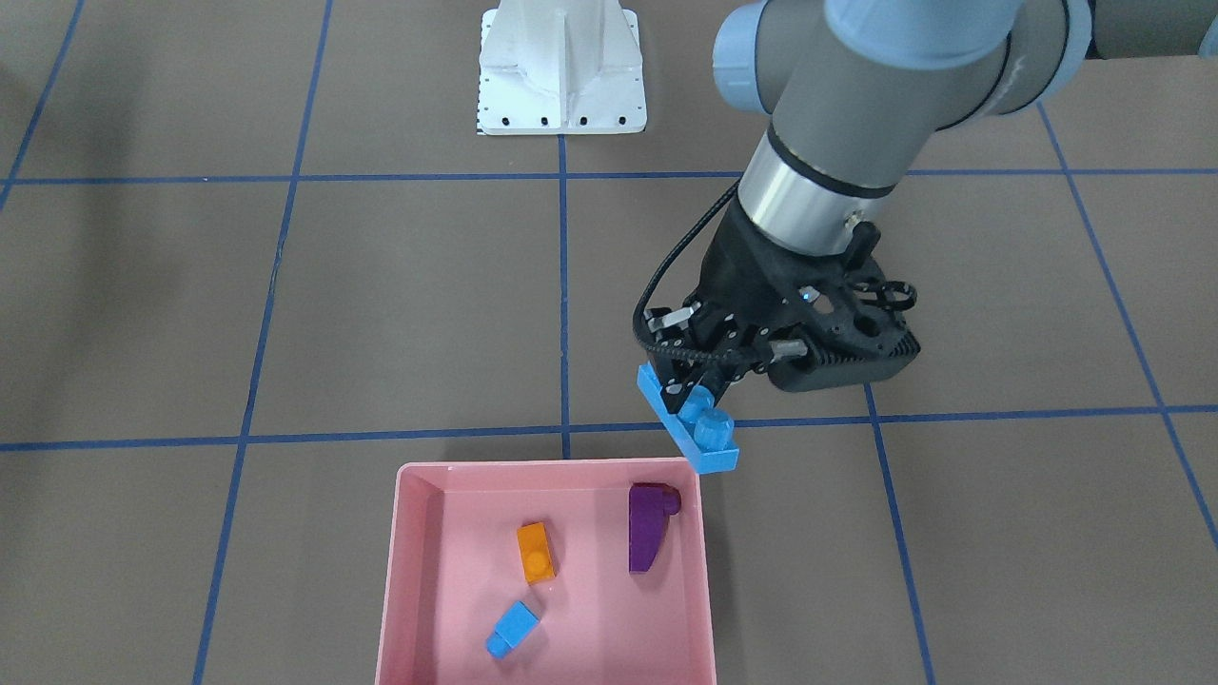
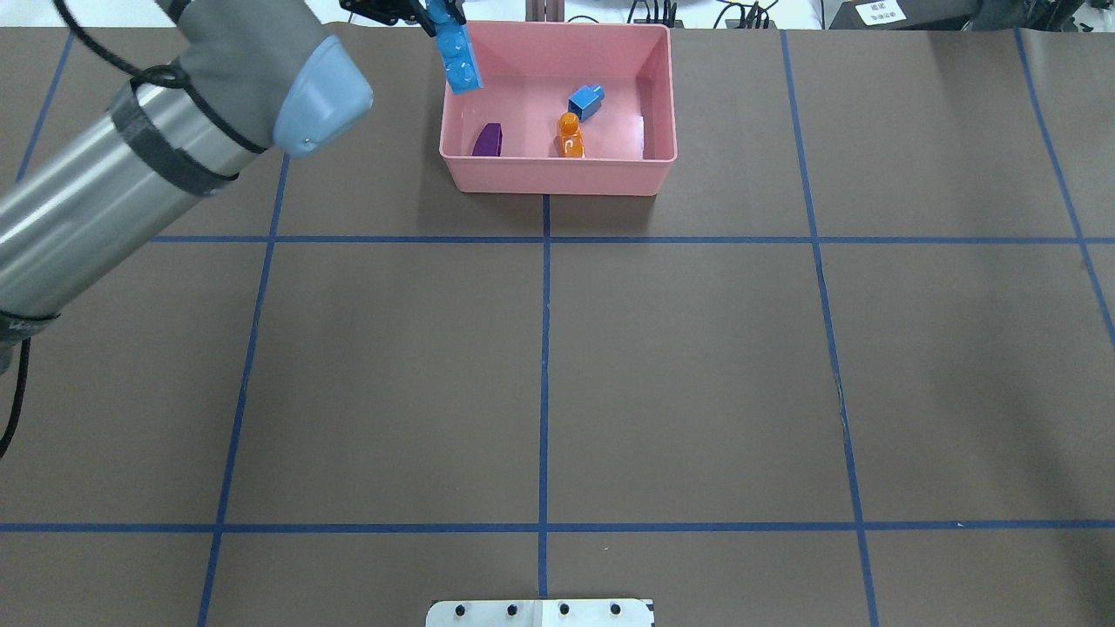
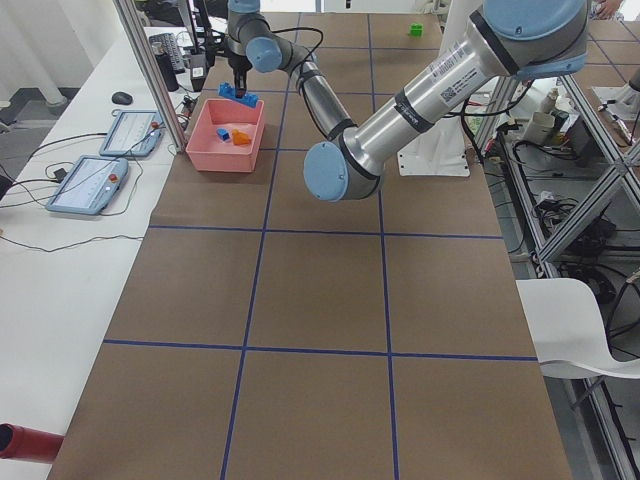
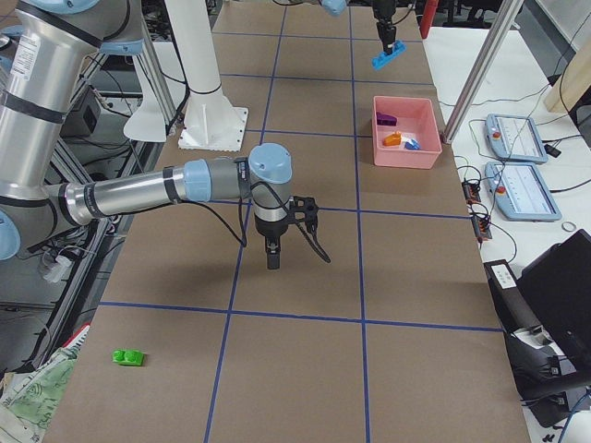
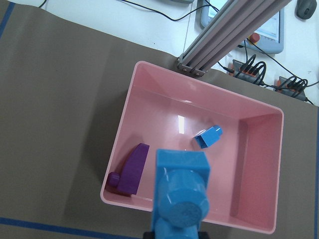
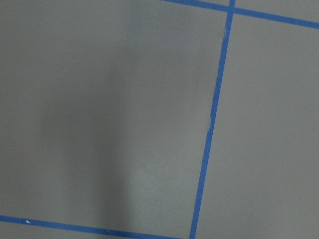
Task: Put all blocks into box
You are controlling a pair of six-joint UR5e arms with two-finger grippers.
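Long light-blue brick (image 1: 699, 440) hangs tilted in the left gripper (image 1: 697, 388), fingers pinched around its middle, lower end free. It's over the pink box's (image 1: 411, 571) corner, right at the rim, not clearly inside yet. Box sits at the table's (image 2: 697, 392) far edge, operators' side, approx mid-length. Already in it: orange brick (image 1: 536, 552) & small light-blue brick (image 1: 512, 630) near ctr, purple sloped brick (image 1: 649, 528) by the wall nearest the gripper.

So the step = drop-off. Don't let go here: w/ a brick this long & slanted, I'd expect it to catch the rim and tip out. Carry it further in, over bare floor btw the purple and orange ones, come down low, then open. Watch the free end vs the wall as you cross.

Green two-stud brick (image 4: 127, 356) lies near the table corner at the robot's right end, robot's side; likely next. Right gripper (image 4: 272, 258) points down over mid-table, well apart from it; can't tell if its fingers are wide or closed.
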